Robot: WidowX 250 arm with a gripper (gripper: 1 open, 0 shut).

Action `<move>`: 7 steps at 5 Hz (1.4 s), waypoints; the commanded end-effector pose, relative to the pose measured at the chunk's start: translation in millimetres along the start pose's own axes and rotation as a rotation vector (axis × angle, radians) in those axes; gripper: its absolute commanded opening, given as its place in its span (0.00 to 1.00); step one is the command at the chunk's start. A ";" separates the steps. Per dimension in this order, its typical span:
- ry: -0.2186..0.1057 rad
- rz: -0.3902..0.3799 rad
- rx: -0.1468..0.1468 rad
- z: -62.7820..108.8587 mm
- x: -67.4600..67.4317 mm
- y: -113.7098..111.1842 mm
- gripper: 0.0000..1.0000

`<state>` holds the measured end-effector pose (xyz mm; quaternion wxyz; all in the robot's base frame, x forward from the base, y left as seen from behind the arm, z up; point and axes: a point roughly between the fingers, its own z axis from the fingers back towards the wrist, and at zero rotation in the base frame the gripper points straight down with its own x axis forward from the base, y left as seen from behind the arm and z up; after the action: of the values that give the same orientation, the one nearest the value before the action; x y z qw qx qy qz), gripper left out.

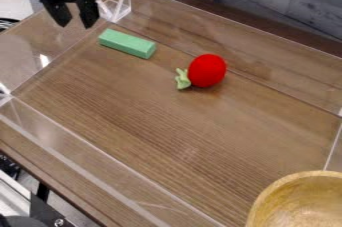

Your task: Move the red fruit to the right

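Note:
The red fruit (206,69) lies near the middle of the wooden tabletop, round and matte, with a small light-green leafy stem pointing left. My gripper (70,14) hangs at the top left corner, black fingers pointing down and standing open with nothing between them. It is well to the left of the fruit and behind the clear wall's corner.
A flat green block (127,43) lies between the gripper and the fruit. Clear acrylic walls (80,176) fence the wooden surface on the left, front and right. A wooden bowl's rim (301,199) shows at the bottom right corner.

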<state>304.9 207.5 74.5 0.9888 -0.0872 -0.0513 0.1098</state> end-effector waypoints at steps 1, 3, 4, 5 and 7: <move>-0.057 -0.047 0.016 19.3 20.7 -2.3 1.00; -0.054 -0.085 0.003 42.8 17.2 -27.5 1.00; -0.057 -0.089 -0.002 56.7 13.8 -35.3 0.00; -0.049 -0.076 0.003 62.5 16.7 -36.9 1.00; -0.011 -0.031 0.013 55.1 8.8 -46.1 1.00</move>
<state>315.6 172.0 108.7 0.9899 -0.1016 -0.0195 0.0973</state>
